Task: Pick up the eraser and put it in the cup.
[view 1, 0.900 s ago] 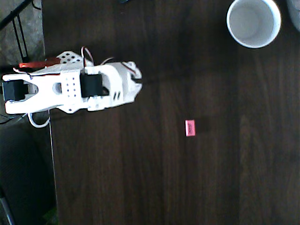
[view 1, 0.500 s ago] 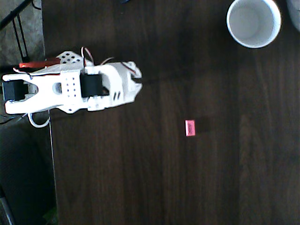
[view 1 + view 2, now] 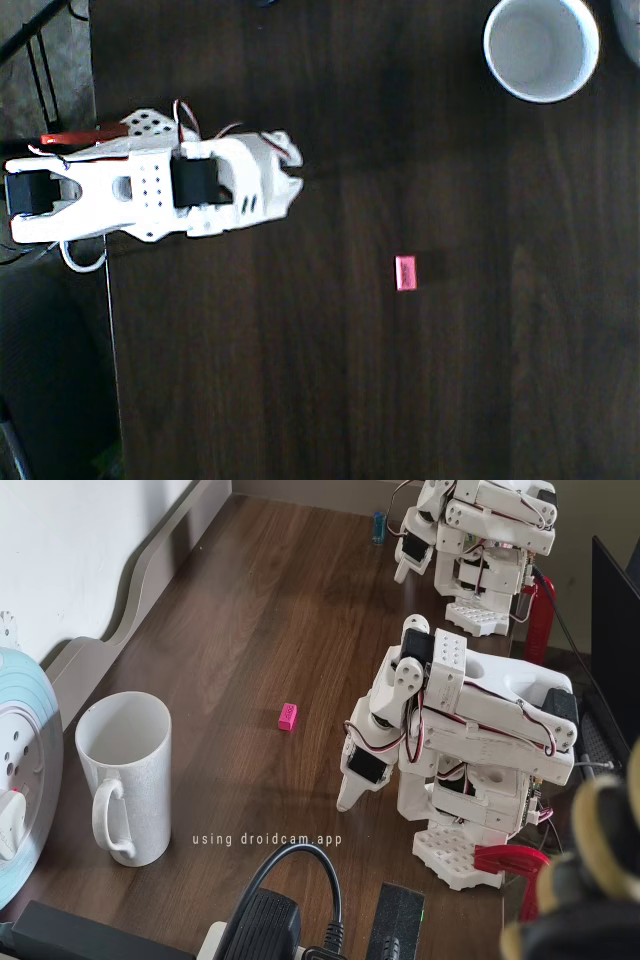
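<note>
The eraser (image 3: 405, 272) is a tiny pink block lying flat on the dark wooden table, also seen in the fixed view (image 3: 288, 716). The white cup (image 3: 541, 47) stands upright at the top right of the overhead view, its pale grey inside bare. In the fixed view the cup (image 3: 125, 775) is a tall mug with a handle. My white arm is folded over its base at the left of the overhead view. The gripper (image 3: 290, 175) is well left of the eraser. In the fixed view the gripper (image 3: 347, 795) points down, fingers together, nothing in it.
A pale round object (image 3: 630, 30) touches the top right edge beside the cup; in the fixed view it is a large round pale blue device (image 3: 25, 770). A power strip with black plugs (image 3: 280, 920) lies at the near edge. The table edge (image 3: 103, 330) runs along the left.
</note>
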Tool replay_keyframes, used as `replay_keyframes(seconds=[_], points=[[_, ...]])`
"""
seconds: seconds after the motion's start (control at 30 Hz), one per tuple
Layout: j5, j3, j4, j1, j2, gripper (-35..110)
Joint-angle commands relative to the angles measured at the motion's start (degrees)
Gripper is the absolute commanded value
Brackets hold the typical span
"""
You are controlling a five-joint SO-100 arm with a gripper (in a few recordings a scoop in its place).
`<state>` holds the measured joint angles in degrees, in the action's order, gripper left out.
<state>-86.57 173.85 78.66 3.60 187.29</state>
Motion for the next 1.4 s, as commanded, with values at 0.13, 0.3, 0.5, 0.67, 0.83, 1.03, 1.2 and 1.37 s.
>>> replay_keyframes(seconds=[0.13,0.3,0.5,0.67,0.83,1.03,1.2,1.37], points=[[-6.86,1.14,4.13,0.53,0.88,8],[-6.86,1.14,4.13,0.53,0.88,8],[-6.86,1.14,4.13,0.53,0.88,8],[-6.86,1.14,4.13,0.53,0.88,8],[-6.86,1.14,4.13,0.53,0.88,8],[-6.77,1.14,4.13,0.88,0.88,22],[-6.77,1.14,4.13,3.69,0.88,35],[-8.88,1.14,4.39,4.31,0.88,0]])
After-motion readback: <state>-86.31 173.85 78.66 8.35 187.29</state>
